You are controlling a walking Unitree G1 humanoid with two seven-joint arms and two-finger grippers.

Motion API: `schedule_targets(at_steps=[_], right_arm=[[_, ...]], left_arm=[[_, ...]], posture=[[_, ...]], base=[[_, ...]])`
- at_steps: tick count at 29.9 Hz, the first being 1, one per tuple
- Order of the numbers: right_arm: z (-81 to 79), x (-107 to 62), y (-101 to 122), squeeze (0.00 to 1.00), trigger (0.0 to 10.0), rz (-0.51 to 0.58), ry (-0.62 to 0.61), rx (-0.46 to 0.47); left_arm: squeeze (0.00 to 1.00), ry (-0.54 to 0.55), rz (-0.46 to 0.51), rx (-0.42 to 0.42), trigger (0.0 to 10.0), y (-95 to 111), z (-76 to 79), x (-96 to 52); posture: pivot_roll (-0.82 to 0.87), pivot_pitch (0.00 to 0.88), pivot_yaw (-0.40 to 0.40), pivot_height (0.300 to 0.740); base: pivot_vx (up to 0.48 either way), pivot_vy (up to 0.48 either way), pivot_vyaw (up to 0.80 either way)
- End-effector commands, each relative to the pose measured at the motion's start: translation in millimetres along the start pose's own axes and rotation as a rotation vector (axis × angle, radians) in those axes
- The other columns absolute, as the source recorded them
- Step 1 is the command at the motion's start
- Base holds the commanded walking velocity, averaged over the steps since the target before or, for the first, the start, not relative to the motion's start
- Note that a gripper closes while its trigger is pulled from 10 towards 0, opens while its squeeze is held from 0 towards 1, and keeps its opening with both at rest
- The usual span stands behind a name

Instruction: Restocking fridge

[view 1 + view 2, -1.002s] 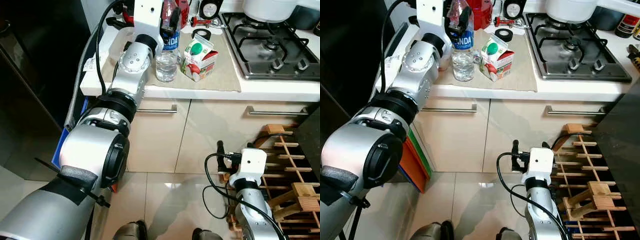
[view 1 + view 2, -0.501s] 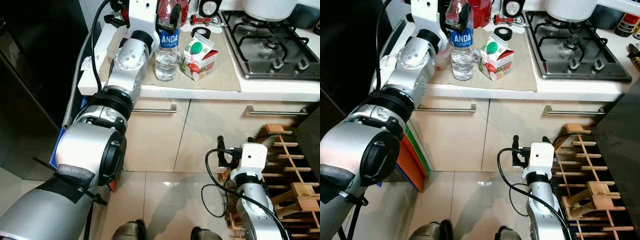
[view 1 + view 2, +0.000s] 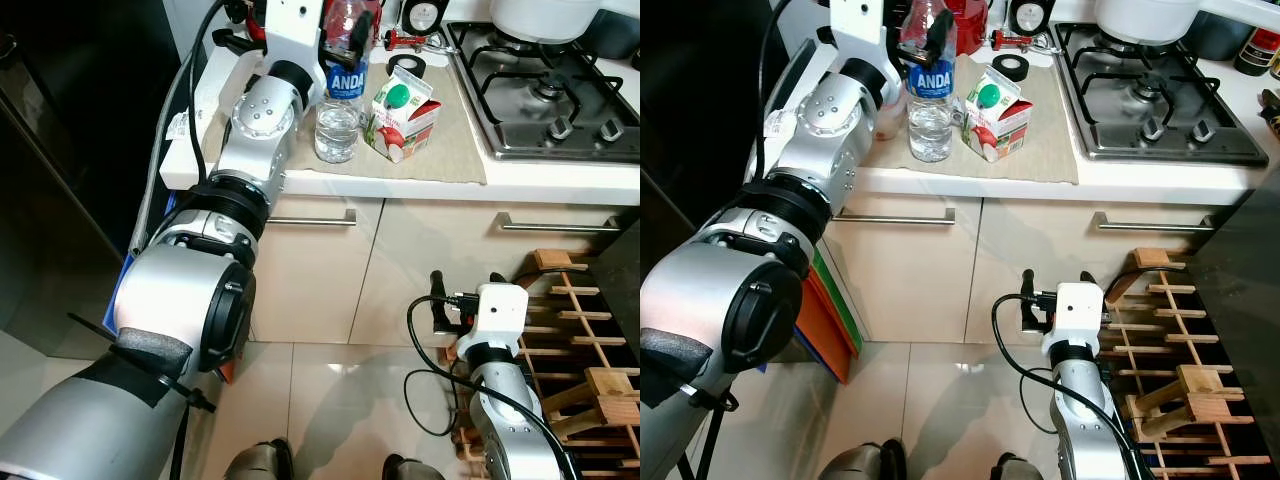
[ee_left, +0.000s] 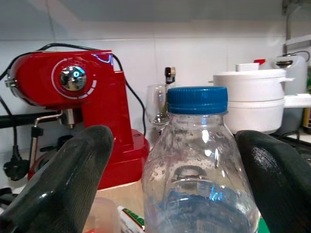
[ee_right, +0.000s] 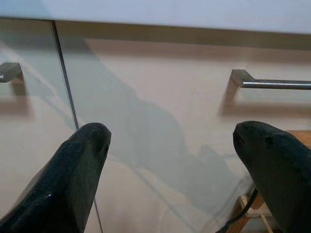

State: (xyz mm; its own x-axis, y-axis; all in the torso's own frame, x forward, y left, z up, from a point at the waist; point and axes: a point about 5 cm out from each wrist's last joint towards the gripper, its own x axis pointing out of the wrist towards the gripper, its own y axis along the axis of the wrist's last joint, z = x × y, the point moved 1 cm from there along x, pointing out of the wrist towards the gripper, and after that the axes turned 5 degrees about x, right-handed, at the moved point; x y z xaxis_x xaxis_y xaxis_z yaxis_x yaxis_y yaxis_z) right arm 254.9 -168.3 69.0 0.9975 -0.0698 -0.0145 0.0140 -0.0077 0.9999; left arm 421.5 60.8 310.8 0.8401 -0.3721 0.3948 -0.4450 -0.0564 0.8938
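One water bottle [image 3: 340, 110] stands upright on the bench [image 3: 420, 175], just beside a small juice carton [image 3: 400, 120]. I have the left gripper [image 4: 177, 194] around its neck, fingers [image 4: 73, 179] apart on either side, not yet clamped. My right gripper [image 5: 180, 174] hangs idle by the cabinet doors, fingers apart. I judge restocking barely begun: nothing lifted, the fridge trip all ahead.

Was a home kitchen. Showed a gas hob [image 3: 545, 95] set into a pale worktop [image 3: 420, 185], cream cupboard fronts with steel bar handles [image 3: 895, 216] below, a red coffee machine [image 4: 77, 126] against white wall tiles, a white pot [image 4: 250, 104], a wooden rack [image 3: 1180, 355] on the glossy tiled floor.
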Motion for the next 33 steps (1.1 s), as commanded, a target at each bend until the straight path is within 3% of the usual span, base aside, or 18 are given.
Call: schedule_targets(at_steps=[1, 10, 23, 28, 30, 31, 33], right_arm=[[0.1, -0.4, -5.1, 0.0, 10.0, -0.017, 0.004, 0.003], [-3.9, 4.4, -6.6, 0.0, 10.0, -0.019, 0.02, 0.005], [-7.0, 8.0, -9.6, 0.0, 10.0, -0.02, 0.037, 0.003], [-5.7, 10.6, -7.0, 0.0, 10.0, -0.007, 0.03, 0.007], [-2.0, 13.7, -6.1, 0.0, 10.0, -0.001, 0.025, 0.004], [-2.0, 13.7, -6.1, 0.0, 10.0, -0.001, 0.025, 0.004], [1.8, 16.7, -5.7, 0.0, 10.0, 0.001, 0.022, 0.0]], left_arm=[[0.0, 0.007, 0.063, -0.05, 10.0, 16.3, -1.8, 4.9], [0.0, 0.019, 0.112, -0.026, 10.0, 25.1, -8.0, 4.4], [0.0, 0.005, 0.251, -0.047, 10.0, 57.3, -17.3, 3.5], [0.0, -0.021, 0.216, 0.04, 10.0, 44.8, -32.0, -18.1], [0.0, -0.033, 0.217, 0.086, 10.0, 41.3, -36.5, -40.6], [0.0, -0.033, 0.217, 0.086, 10.0, 41.3, -36.5, -40.6], [0.0, -0.083, 0.204, 0.085, 10.0, 39.9, -30.7, -61.7]], posture=[[-0.01, 0.062, 0.024, 0.74], [0.0, 0.029, 0.019, 0.74], [0.01, 0.015, 0.012, 0.74], [0.04, 0.014, 0.013, 0.74], [0.05, 0.009, 0.005, 0.74], [0.05, 0.009, 0.005, 0.74], [0.08, 0.006, -0.008, 0.74]], base=[[0.0, 0.0, 0.0], [0.0, 0.0, 0.0], [0.0, 0.0, 0.0], [0.0, 0.0, 0.0], [0.0, 0.0, 0.0], [0.0, 0.0, 0.0], [0.0, 0.0, 0.0]])
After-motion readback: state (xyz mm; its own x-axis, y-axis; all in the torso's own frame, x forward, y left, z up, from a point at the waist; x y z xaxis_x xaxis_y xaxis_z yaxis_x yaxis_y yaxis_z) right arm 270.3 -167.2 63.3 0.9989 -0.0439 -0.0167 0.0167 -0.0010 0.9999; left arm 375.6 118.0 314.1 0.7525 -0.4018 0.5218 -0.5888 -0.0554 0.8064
